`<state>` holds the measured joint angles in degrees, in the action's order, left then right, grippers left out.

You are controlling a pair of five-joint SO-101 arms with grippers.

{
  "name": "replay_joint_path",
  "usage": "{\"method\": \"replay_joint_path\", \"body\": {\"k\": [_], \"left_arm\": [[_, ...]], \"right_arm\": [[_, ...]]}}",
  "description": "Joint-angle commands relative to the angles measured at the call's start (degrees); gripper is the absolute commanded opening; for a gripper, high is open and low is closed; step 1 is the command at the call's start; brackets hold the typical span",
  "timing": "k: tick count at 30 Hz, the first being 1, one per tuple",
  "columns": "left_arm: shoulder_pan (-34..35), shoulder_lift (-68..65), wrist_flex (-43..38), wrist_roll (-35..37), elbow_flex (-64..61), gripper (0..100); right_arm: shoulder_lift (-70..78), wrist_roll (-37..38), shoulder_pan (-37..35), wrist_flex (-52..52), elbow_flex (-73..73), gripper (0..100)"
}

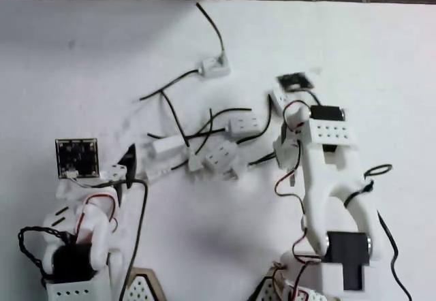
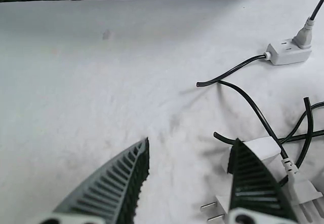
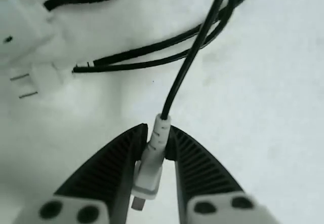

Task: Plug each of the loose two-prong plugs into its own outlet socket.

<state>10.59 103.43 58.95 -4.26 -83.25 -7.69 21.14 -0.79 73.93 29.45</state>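
Heads up, your right gripper [image 3: 157, 130] is clamped on that plug [image 3: 150, 174] near its cord end, so it might pivot when pushed; the left gripper [image 2: 191, 142] has its fingers apart.

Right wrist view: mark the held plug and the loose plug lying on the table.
held plug [image 3: 150, 171], right wrist view, middle of its white body.
loose plug [image 3: 45, 74], right wrist view, white body behind its prongs.
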Motion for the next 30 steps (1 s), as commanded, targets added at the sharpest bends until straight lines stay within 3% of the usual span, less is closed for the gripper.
{"method": "replay_joint_path", "body": {"k": [1,4,9,30], "left_arm": [[0.2,0.3,-1.2,0.4,0.4,26],[0.2,0.3,-1.2,0.4,0.4,26],[0.2,0.3,-1.2,0.4,0.4,26],[0.2,0.3,-1.2,0.4,0.4,26]], "right_arm": [[4.0,5.7,-1.1,-1.1,-0.8,1.8],[9.1,5.5,-2.9,-1.3,-1.2,3.9],[11.3,5.5,-5.1,-0.9,-1.2,19.1],[6.5,5.5,-7.8,5.6,1.6,19.3]]}}
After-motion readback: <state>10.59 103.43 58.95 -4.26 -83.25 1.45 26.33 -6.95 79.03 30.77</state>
